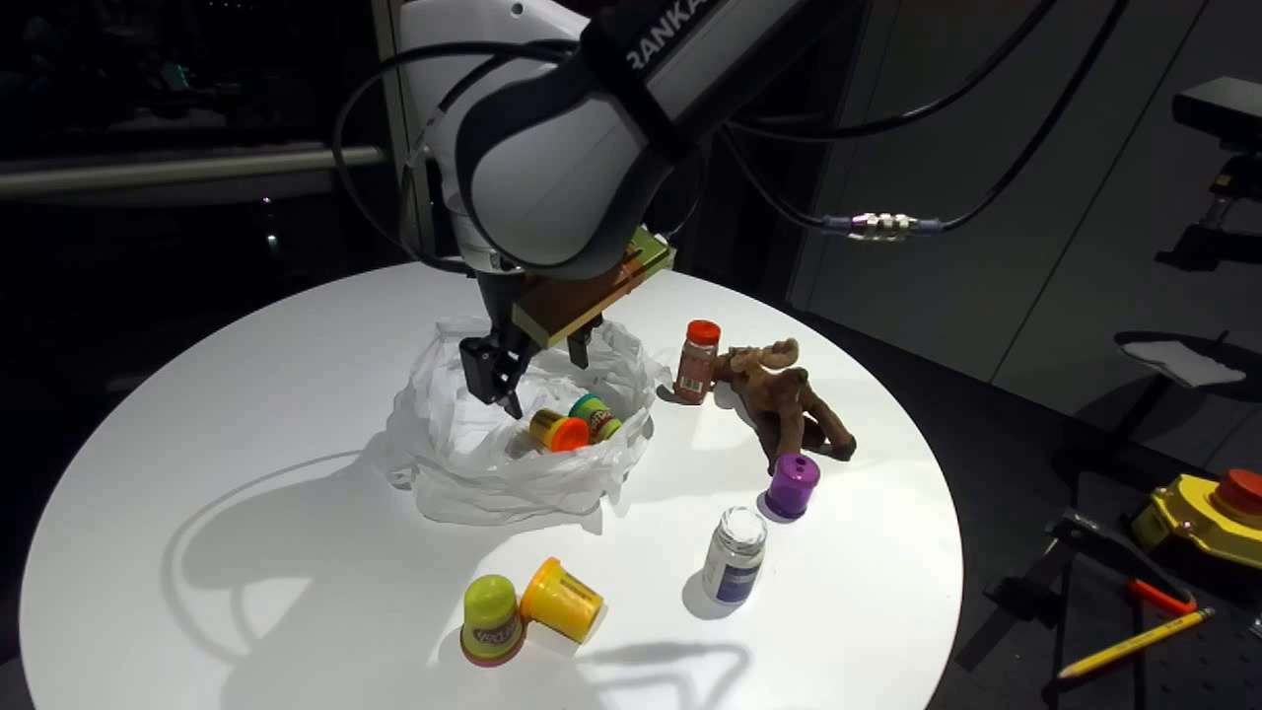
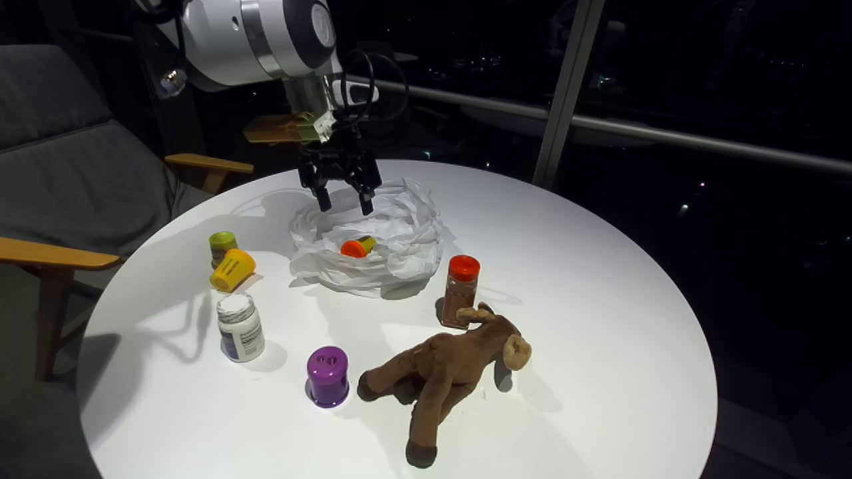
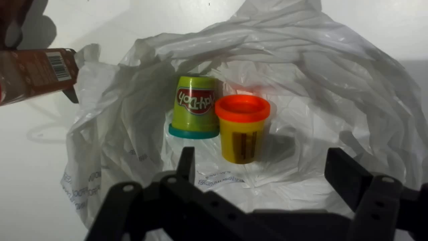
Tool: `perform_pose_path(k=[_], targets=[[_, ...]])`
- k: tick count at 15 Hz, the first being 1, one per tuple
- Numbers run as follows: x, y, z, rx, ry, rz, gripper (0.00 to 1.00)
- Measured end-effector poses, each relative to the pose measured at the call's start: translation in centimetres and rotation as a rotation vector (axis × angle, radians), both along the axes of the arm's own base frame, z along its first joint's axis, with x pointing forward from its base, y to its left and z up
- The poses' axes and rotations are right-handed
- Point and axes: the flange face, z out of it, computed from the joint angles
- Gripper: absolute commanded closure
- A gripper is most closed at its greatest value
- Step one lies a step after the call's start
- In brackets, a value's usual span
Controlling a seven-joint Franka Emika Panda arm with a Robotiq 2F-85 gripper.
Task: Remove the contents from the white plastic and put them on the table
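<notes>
Inside the white bag (image 3: 321, 113), yellow tub (image 3: 242, 134), green tub (image 3: 195, 112) beside it

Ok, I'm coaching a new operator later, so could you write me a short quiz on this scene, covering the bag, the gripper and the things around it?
1. Count: in the wrist view, how many items can be seen inside the white plastic bag?

2. True or false: the gripper is clamped on something in the bag.

3. Pick one: what colour is the lid on the bottle beside the brown plush toy?
a) purple
b) red-orange
c) white

Key:
1. Two: a green tub and a yellow tub.
2. False: its jaws stand open and hold nothing.
3. b
</notes>
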Motion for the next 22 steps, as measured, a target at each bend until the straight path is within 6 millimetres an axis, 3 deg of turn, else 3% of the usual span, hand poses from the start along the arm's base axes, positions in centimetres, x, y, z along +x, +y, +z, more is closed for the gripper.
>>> perform_pose_path(k=[5,13,14,15,20,21,22], targets=[[1.2,-0.1,-3.2,-0.010,0.023,0.048,0.00],[2.4,-1.3,-6.2,-0.029,0.075,0.057,0.00],[2.5,-1.4,-6.3,-0.030,0.081,0.058,0.09],[2.6,-1.5,-6.3,-0.032,0.088,0.059,0.26],[3.3,-1.3,-5.7,-0.033,0.094,0.070,0.65],[3.4,-1.2,-5.6,-0.031,0.092,0.073,0.72],[3.4,-1.1,-5.6,-0.030,0.092,0.076,0.69]])
